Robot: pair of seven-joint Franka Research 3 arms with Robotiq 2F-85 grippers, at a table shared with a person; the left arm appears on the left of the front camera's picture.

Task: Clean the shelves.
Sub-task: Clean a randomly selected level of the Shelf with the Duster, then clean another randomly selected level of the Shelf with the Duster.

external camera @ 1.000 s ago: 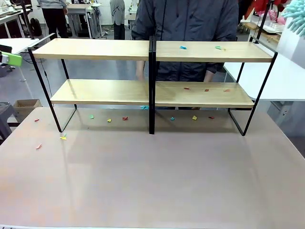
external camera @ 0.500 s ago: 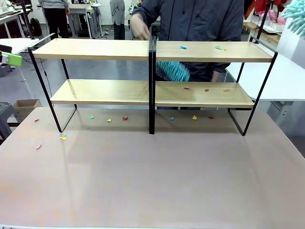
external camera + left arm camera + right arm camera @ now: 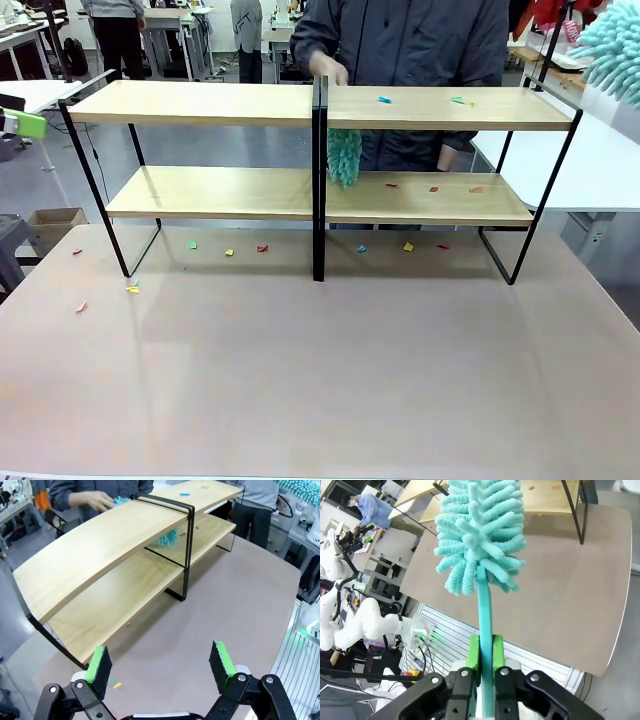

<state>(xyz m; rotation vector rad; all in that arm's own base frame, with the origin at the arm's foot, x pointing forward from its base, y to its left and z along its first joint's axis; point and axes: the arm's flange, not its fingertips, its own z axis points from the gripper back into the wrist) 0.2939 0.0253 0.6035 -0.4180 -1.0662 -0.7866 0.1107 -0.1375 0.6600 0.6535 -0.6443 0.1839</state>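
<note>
The shelves [image 3: 200,102] stand across the far half of the table, four light wooden boards on black frames. Small coloured scraps [image 3: 384,99] lie on the top right board and others [image 3: 433,188] on the lower right board. A person behind holds a teal duster [image 3: 344,157] that hangs beside the central upright, hand [image 3: 328,66] at the top board. My right gripper [image 3: 485,652] is shut on the handle of a second teal duster [image 3: 480,530], whose head also shows at the front view's top right [image 3: 612,45]. My left gripper [image 3: 160,662] is open, above the table near the shelves' [image 3: 100,545] left end.
More paper scraps [image 3: 229,252] are scattered on the greyish-brown tabletop [image 3: 320,370] under and in front of the rack, some near the left edge [image 3: 81,306]. A white table [image 3: 600,160] stands to the right. A cardboard box [image 3: 55,222] sits on the floor at left.
The person's duster has come up from behind the lower board and now hangs upright beside the central post. Their hand moved to the middle of the top boards. My right gripper stays shut.
</note>
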